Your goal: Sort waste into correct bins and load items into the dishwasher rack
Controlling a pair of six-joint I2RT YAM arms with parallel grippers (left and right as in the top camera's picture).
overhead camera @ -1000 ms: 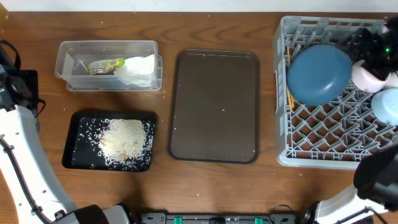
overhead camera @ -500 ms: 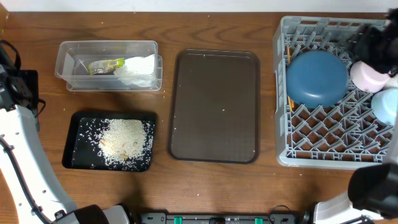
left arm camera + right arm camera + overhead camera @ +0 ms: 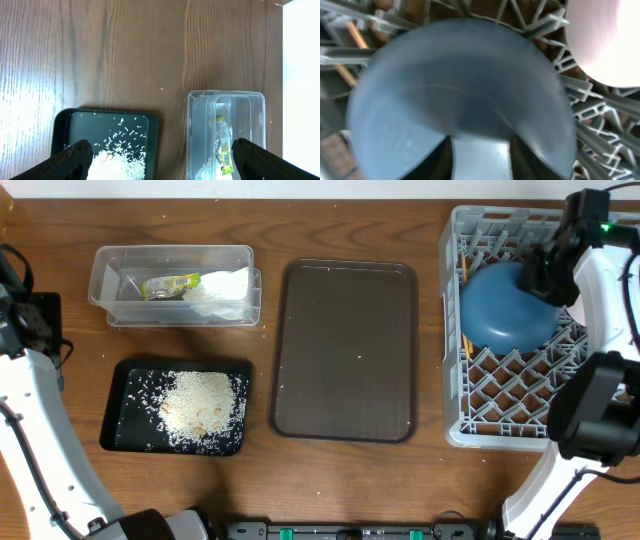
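A blue bowl [image 3: 505, 305] lies dome-up in the grey dishwasher rack [image 3: 500, 420] at the right. My right gripper [image 3: 545, 272] sits on the bowl's upper right edge. In the right wrist view the bowl [image 3: 460, 85] fills the frame, and my narrowly spaced fingers [image 3: 440, 162] have its light blue surface between them. A pink cup [image 3: 605, 35] lies beside the bowl. My left gripper [image 3: 162, 160] hangs open and holds nothing, high above the gap between the black tray [image 3: 75, 125] of rice and the clear bin [image 3: 200, 125].
The clear bin [image 3: 170, 250] holds a yellow-green wrapper [image 3: 170, 284] and white tissue [image 3: 222, 290]. Rice [image 3: 203, 408] covers the black tray [image 3: 112, 405]. A brown tray [image 3: 345, 350] lies mid-table. An orange stick [image 3: 465, 310] stands along the rack's left side.
My right arm swung in over the rack and now covers the pink and light blue cups. The blue bowl is still in the rack. The left arm has not moved.
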